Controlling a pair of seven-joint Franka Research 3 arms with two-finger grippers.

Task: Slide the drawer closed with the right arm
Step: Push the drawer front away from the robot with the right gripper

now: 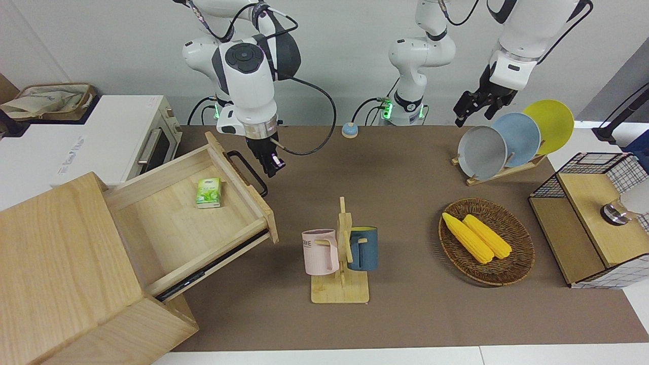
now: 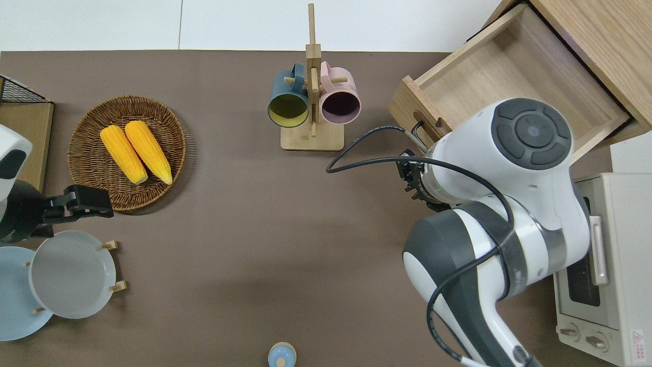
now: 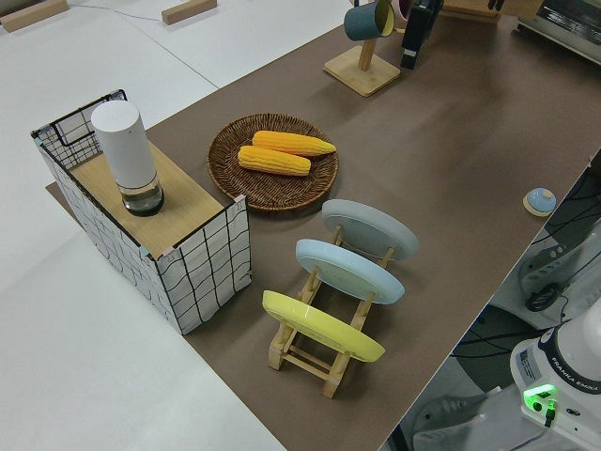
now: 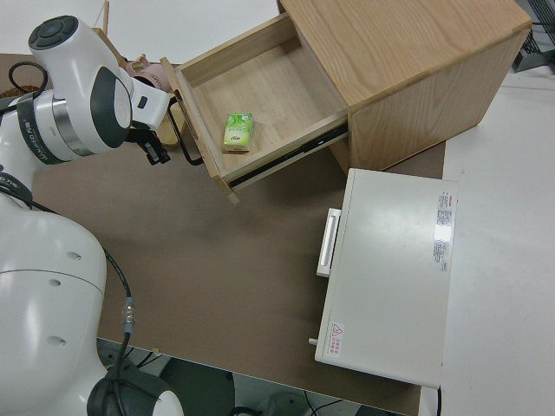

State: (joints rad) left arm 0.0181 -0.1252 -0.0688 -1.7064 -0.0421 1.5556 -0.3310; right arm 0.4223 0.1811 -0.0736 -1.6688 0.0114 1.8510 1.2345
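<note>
The drawer (image 1: 172, 223) of the pale wooden cabinet (image 1: 61, 263) stands pulled wide open, with its black bar handle (image 1: 248, 172) facing the table's middle. A green packet (image 1: 208, 192) lies inside, also seen in the right side view (image 4: 237, 130). My right gripper (image 1: 271, 165) is shut and empty, low over the brown mat, just beside the handle on the side toward the left arm's end, a small gap apart in the right side view (image 4: 158, 154). In the overhead view the arm hides most of the handle (image 2: 417, 127). My left arm is parked.
A white toaster oven (image 1: 127, 137) stands beside the cabinet, nearer to the robots. A mug rack (image 1: 340, 253) with two mugs stands mid-table. A basket of corn (image 1: 487, 241), a plate rack (image 1: 507, 139) and a wire-mesh box (image 1: 593, 218) are toward the left arm's end.
</note>
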